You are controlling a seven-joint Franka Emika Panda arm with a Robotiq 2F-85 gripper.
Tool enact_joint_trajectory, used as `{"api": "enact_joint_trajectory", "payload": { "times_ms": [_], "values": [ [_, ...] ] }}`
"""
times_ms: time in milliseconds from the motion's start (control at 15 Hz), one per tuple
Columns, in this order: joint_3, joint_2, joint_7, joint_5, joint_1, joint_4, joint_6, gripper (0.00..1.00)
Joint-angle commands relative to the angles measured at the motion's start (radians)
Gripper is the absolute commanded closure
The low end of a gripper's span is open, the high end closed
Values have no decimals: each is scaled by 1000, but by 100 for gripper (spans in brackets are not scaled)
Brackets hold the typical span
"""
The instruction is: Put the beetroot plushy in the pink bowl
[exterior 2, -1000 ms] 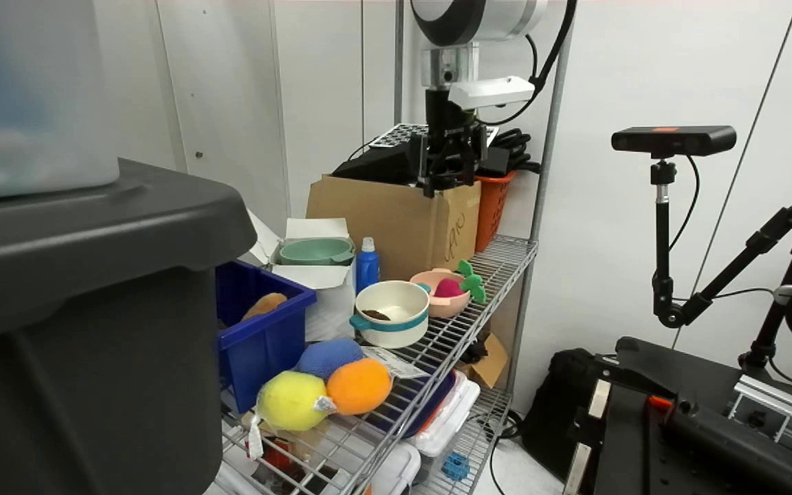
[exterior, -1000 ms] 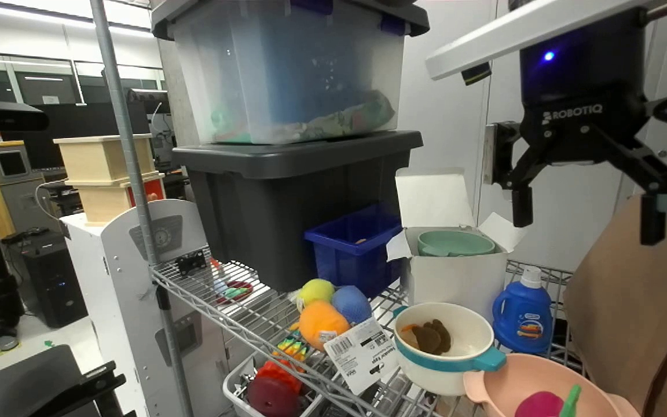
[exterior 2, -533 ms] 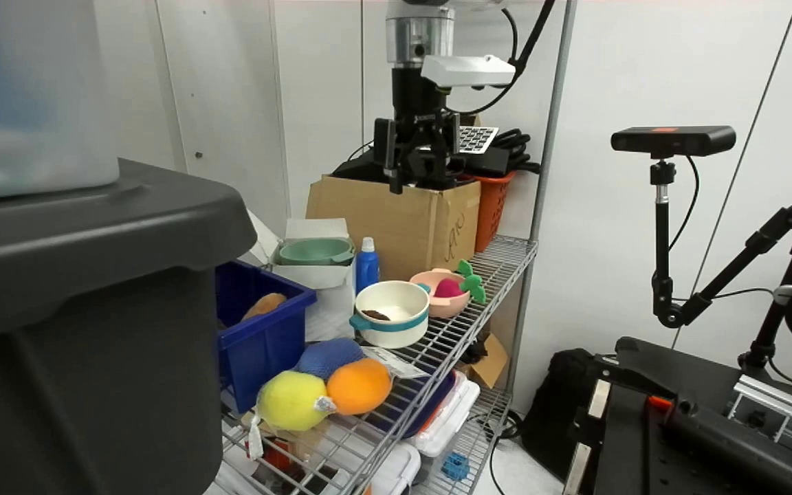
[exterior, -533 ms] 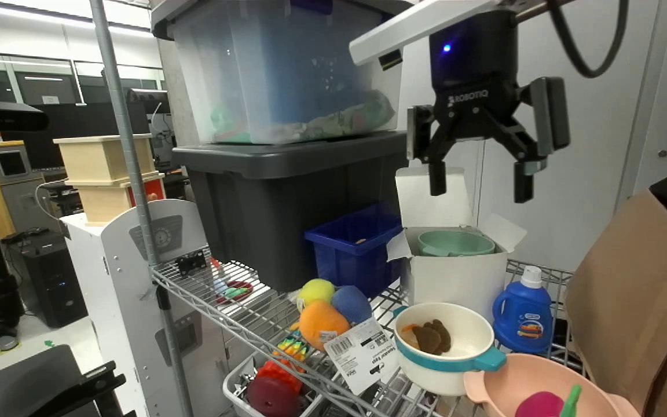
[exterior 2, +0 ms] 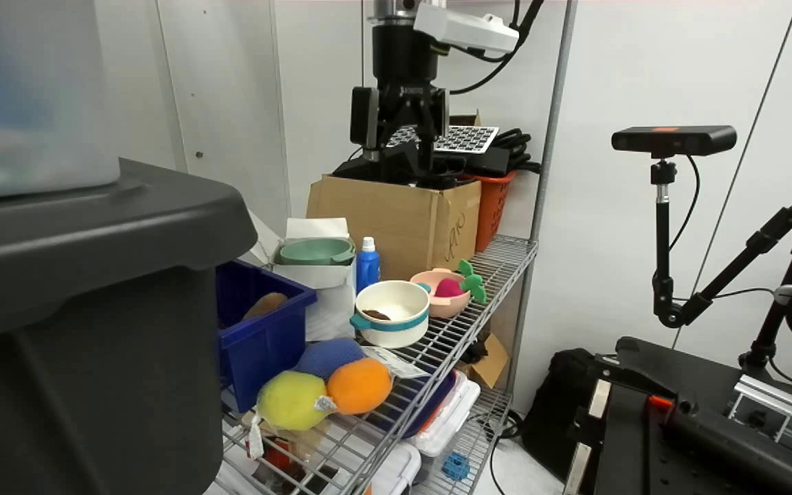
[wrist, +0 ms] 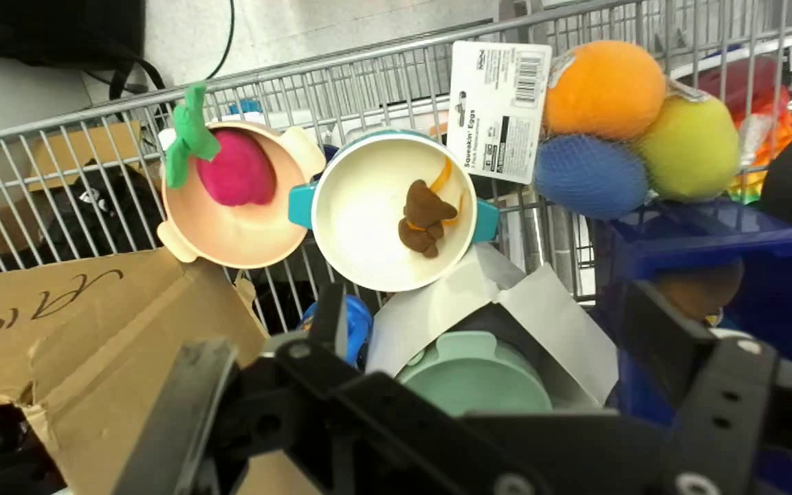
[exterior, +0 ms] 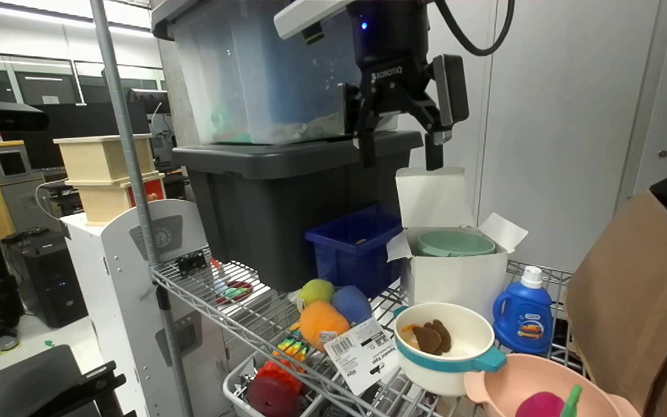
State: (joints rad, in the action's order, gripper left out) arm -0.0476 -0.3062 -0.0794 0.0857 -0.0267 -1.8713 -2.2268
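Wire shelving (exterior 2: 445, 338) stretches below the downward-pointing pincer (exterior: 400, 163) (jaws apart).

Pale walls (exterior: 571, 127) stand behind wire shelving (exterior 2: 506, 249); a strip light (exterior: 38, 16) glows above windows (exterior: 47, 90).

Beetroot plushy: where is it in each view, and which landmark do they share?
In an exterior view: beetroot plushy, lower right, cut by the bottom edge.
In an exterior view: beetroot plushy, slightly right of and below centre.
Wrist view: beetroot plushy, upper half, left of centre.
Shared landmark: the teal-banded white bowl, left of the beetroot plushy in both exterior views, right of it in the wrist view.
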Motion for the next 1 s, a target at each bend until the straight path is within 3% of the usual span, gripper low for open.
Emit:
{"api": "enact_joint_trajectory", "payload": {
  "times_ms": [0, 600, 933],
  "values": [
    [12, 113, 52, -24, -6, -111, -1, 0],
    [13, 358, 198, -50, -4, -369, 10, 0],
    [37, 491, 209, -45, 27, -538, -8, 0]
  ]
}}
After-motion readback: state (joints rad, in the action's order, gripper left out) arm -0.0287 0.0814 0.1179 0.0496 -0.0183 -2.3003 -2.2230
